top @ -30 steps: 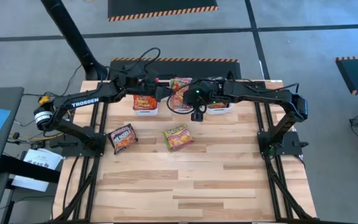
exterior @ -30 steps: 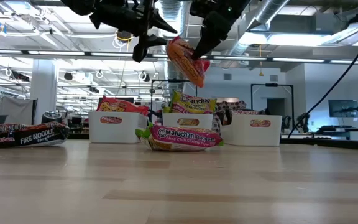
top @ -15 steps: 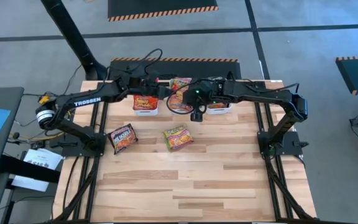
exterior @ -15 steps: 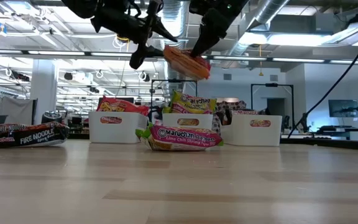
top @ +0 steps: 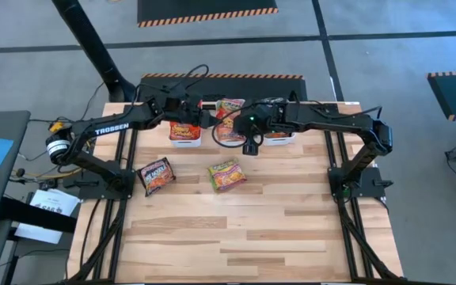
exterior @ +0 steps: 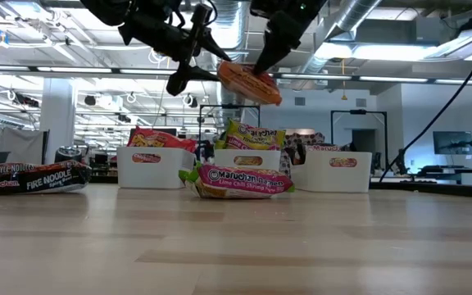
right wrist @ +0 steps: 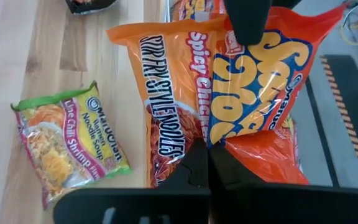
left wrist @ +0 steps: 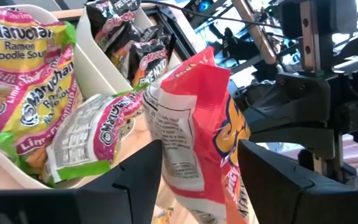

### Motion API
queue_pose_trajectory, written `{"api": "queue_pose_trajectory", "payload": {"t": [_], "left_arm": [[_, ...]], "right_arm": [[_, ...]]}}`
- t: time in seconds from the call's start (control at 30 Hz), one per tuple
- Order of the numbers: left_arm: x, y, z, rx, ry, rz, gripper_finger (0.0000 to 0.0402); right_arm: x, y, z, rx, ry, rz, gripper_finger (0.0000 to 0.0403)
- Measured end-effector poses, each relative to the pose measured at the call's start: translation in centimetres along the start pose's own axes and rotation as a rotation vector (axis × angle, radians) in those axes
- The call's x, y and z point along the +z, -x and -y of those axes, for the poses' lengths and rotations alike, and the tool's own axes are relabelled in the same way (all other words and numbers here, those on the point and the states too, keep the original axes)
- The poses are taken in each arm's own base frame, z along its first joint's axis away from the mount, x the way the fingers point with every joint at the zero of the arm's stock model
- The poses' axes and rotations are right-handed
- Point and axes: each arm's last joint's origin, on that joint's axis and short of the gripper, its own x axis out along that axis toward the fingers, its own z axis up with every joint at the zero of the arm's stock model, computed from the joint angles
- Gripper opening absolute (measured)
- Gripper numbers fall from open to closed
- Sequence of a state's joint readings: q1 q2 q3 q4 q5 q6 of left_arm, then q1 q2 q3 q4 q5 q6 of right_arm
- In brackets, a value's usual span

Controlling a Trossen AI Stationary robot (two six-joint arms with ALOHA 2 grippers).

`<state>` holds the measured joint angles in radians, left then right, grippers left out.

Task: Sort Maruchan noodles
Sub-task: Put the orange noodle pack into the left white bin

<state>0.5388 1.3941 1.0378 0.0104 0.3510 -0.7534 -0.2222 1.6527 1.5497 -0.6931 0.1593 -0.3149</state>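
Observation:
A red-orange Maruchan noodles packet [exterior: 249, 82] hangs in the air above the white bins. My right gripper [right wrist: 208, 165] is shut on it. My left gripper [left wrist: 197, 180] is open, one finger on each side of the packet's other end [left wrist: 185, 124]. A green-yellow packet [top: 226, 174] and a black packet [top: 156, 175] lie flat on the table. More packets sit in the bins: red-orange in the left one [exterior: 150, 166], green-yellow in the middle one [exterior: 248, 160]. My right gripper pinches one edge of the red-orange packet [right wrist: 194, 146] between its two fingers, slanting down from the table's right. The packet is lifted clear and tilted, and it creases at the hold. My left gripper's fingers flank the packet; whether they touch it I cannot tell.
Three white bins stand in a row at the table's far side, the right one [exterior: 338, 170] next to the middle one. Black packets fill a bin [left wrist: 129, 37] beyond the green-yellow ones. The near half of the wooden table [top: 244, 237] holds nothing.
My left gripper has opened and let go of the red-orange packet, tipping a little. The packet, still in my right gripper, has swung from hanging steeply to lying nearer level.

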Motion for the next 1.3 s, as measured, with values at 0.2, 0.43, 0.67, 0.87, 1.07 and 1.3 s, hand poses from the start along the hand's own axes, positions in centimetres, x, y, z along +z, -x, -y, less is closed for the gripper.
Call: {"api": "queue_pose_trajectory", "payload": {"t": [0.2,0.43,0.67,0.87,1.07,1.3], "left_arm": [[0.0,0.0,0.1,-0.031,0.018,-0.021,0.0198],[0.0,0.0,0.2,-0.036,-0.062,-0.022,0.0169],[0.0,0.1,0.2,-0.036,-0.102,-0.023,0.0043],[-0.1,0.1,0.2,-0.039,-0.148,-0.024,0.001],[0.0,0.5,-0.6,0.006,-0.168,-0.055,0.0005],[0.2,3.8,-1.7,0.145,-0.204,-0.121,0.0004]], "right_arm": [[0.4,-0.1,0.1,0.01,0.024,0.049,0.0],[0.5,-0.1,0.1,0.011,0.024,0.061,0.0001],[0.5,-0.2,0.1,0.011,0.026,0.057,0.0031],[0.4,-0.2,0.1,0.012,0.026,0.053,0.007],[0.3,0.2,0.5,-0.028,0.019,0.046,0.0109],[-0.1,3.1,2.5,-0.139,-0.02,0.058,0.0135]]}}
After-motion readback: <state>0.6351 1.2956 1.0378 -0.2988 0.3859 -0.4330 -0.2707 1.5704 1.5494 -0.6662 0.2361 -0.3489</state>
